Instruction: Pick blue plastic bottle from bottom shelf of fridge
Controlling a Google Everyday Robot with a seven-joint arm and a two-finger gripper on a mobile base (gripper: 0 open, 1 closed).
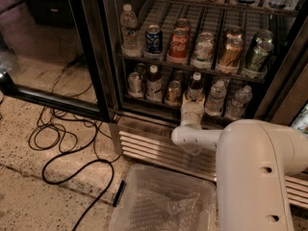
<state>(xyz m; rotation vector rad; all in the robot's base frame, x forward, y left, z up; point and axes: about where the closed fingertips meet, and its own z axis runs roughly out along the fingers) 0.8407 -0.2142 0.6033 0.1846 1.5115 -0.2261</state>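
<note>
The fridge [96, 57] stands open. On its bottom shelf [159, 106] the blue plastic bottle [196, 86] stands upright near the middle, with a white cap and dark contents. My gripper [193, 101] reaches in from the front. It is right at the bottle's lower part and hides its base. The white wrist [191, 115] and arm [260, 172] trail back to the lower right. A similar white-capped bottle [154, 82] stands two lanes to the left.
Cans [173, 91] and clear water bottles [215, 97] flank the bottle on the same shelf. The rack above [202, 66] holds mostly cans. The open glass door [43, 57] is at left. Black cables [72, 143] lie on the floor. A clear plastic bin [163, 201] sits below the louvred grille [149, 146].
</note>
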